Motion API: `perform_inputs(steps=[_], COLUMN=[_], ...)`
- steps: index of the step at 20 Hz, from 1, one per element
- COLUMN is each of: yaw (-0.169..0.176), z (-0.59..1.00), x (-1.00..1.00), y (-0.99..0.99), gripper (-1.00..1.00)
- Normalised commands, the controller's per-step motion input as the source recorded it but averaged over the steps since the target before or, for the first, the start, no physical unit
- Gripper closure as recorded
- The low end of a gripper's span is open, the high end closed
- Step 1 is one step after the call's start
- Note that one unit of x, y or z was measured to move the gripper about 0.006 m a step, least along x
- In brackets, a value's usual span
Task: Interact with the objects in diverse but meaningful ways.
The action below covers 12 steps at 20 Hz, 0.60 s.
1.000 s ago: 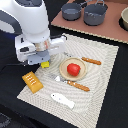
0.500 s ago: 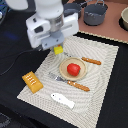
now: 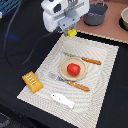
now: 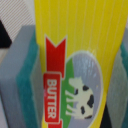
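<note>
Orange block: the orange ridged loaf-shaped toy block [image 3: 32, 82] lies at the exterior view's left edge of the pale striped cloth mat [image 3: 107, 75], well apart from the arm. Nothing is near enough to knock it.

White fish: the long white fish-shaped toy [image 3: 62, 100] lies flat on the mat's near edge. It looks safe too.

Jaws: the arm's jaws [image 3: 70, 31] are squeezed shut on the yellow flat butter packet with a red and white label [image 4: 75, 65], and hold it up in the air over the far edge of the mat. In the wrist view the grey and green pads [image 4: 22, 75] press on both sides of the packet.

Slip risk: the packet looks smooth, and only a small part shows below the jaws in the exterior view. I think a quick swing could make it slide out and drop onto the dark desk [image 3: 20, 20].

Red ball: the round red tomato-like toy ball [image 3: 74, 69] sits in the middle of the round tan plate [image 3: 63, 70]. A knife and a fork with wooden handles lie beside the plate. If the packet falls or comes down here, it could bump the ball, and a ball rolls away easily.

Grey pot: the grey pot [image 3: 95, 15] stands behind the mat, near the arm. A wide move toward the exterior view's right could hit it.
</note>
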Motion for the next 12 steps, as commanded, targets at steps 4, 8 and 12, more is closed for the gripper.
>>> perform_inputs(steps=[4,8,12], yaw=[0.064,0.059,0.052], z=[-0.47,-0.51,-0.47], x=[0.17,0.11,0.1], y=[0.1,0.12,0.15], gripper=[1.0,1.0,1.0])
